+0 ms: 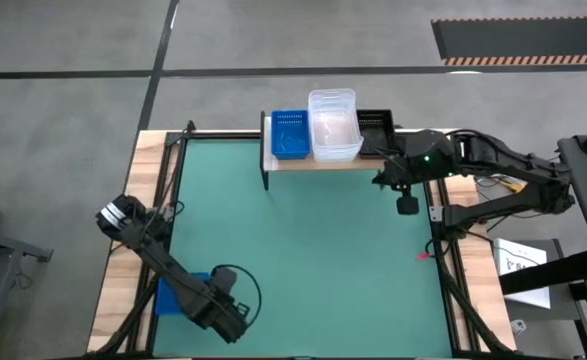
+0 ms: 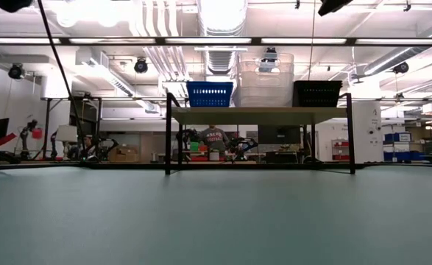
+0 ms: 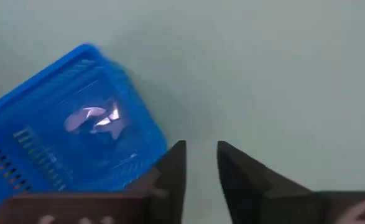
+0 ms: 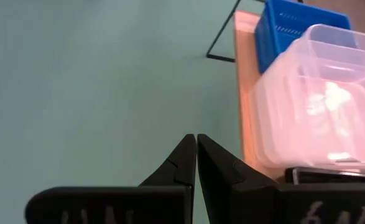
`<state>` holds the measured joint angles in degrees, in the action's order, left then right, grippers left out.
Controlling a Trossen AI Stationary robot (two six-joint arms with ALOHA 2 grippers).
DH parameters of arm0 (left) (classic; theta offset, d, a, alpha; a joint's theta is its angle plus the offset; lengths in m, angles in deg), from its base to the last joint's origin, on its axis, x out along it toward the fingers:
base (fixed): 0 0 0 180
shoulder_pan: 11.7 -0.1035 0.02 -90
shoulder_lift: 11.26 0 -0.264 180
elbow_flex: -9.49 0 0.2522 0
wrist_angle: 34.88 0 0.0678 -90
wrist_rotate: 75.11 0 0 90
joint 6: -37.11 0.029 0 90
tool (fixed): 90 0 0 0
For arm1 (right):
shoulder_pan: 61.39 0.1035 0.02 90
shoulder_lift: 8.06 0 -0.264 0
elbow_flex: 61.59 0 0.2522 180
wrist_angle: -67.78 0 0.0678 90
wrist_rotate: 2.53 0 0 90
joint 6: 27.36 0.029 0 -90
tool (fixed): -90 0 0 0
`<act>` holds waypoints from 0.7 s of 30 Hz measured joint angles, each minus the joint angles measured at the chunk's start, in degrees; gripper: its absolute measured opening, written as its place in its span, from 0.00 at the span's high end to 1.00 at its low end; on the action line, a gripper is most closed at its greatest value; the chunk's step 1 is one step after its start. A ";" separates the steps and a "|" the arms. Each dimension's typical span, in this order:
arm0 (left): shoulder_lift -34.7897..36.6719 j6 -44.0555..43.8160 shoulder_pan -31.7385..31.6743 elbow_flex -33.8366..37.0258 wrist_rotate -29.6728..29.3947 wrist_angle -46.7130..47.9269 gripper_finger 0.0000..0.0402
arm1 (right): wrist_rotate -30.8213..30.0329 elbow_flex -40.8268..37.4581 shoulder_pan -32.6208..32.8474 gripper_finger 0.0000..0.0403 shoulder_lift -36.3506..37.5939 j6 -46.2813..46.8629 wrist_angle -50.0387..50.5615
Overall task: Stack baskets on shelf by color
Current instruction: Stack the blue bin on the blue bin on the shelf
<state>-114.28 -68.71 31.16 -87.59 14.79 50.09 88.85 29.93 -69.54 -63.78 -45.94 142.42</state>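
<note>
At the lower left of the overhead frame, the left gripper hangs low over the green table, its fingers a narrow gap apart with nothing between them. Just beside it lies a lone blue basket, partly hidden under the arm; in the left wrist view that blue basket sits tilted on the green, close to the fingers but not gripped. Moving right to the top centre, the shelf carries three stacks in a row: blue stack, then the taller clear stack, then the black stack. The low view confirms that order along the wooden top. Further right, the right gripper hovers just off the shelf's right end, fingers pressed together, empty.
</note>
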 joint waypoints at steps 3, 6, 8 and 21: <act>0.04 -1.13 0.59 0.73 0.25 0.22 0.73 | 0.02 -0.86 1.12 0.98 0.03 0.65 -0.52; 0.04 -1.90 0.71 2.47 0.34 0.35 0.64 | -0.01 -1.95 2.80 0.98 0.13 1.51 -1.56; 0.04 -1.78 0.75 3.71 0.48 0.18 0.61 | 0.00 -2.38 4.00 0.98 0.10 2.11 -1.99; 0.04 -1.47 0.75 10.94 1.37 -2.21 0.89 | -0.05 -3.49 16.33 0.98 -1.47 7.02 -2.89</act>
<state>-114.23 -70.18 31.91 -76.65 16.16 47.88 88.80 26.44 -53.22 -65.25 -38.92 139.53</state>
